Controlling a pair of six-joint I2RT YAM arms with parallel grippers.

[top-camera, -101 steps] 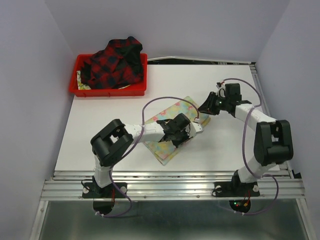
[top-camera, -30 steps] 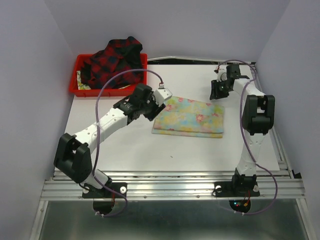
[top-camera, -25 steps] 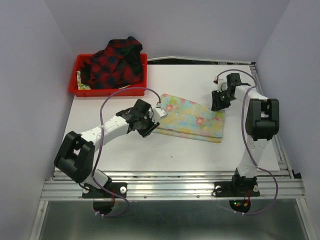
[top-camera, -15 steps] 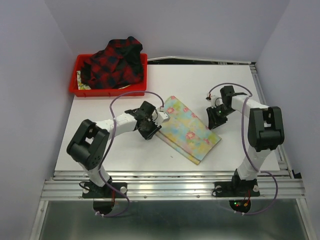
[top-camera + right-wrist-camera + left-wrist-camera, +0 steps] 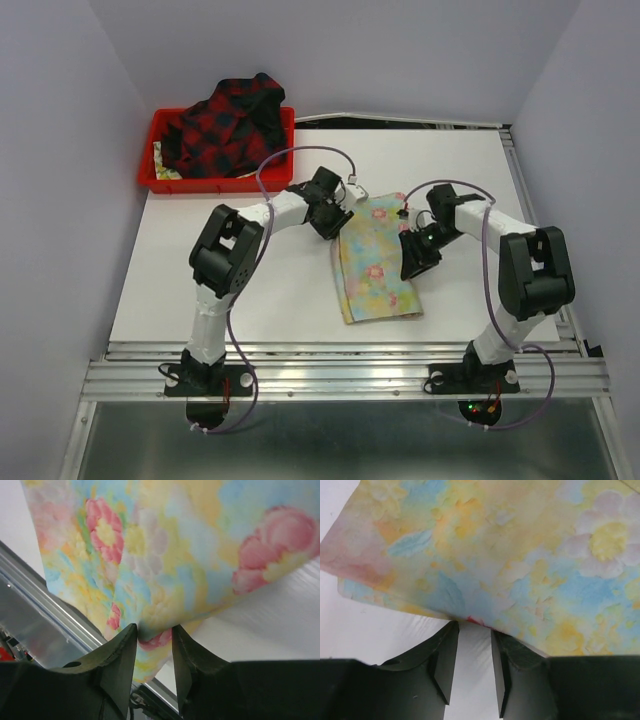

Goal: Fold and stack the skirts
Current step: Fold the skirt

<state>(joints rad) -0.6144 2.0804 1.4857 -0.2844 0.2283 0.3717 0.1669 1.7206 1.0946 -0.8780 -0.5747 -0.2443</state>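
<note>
Both grippers are part open at the floral skirt point(image 5: 375, 265) on the surface point(image 5: 250, 290): left fingers point(image 5: 340, 213) at its far corner, right fingers point(image 5: 413, 258) at its right edge; its long axis runs far to near.

hidden: tray point(image 5: 215, 184) interior — under plaid skirt point(image 5: 225, 125) | cut off: floral skirt point(image 5: 495, 555)

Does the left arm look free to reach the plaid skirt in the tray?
Probably not yet: the left pincer is still opening at the floral skirt. Nothing else blocks the plaid skirt.
</note>
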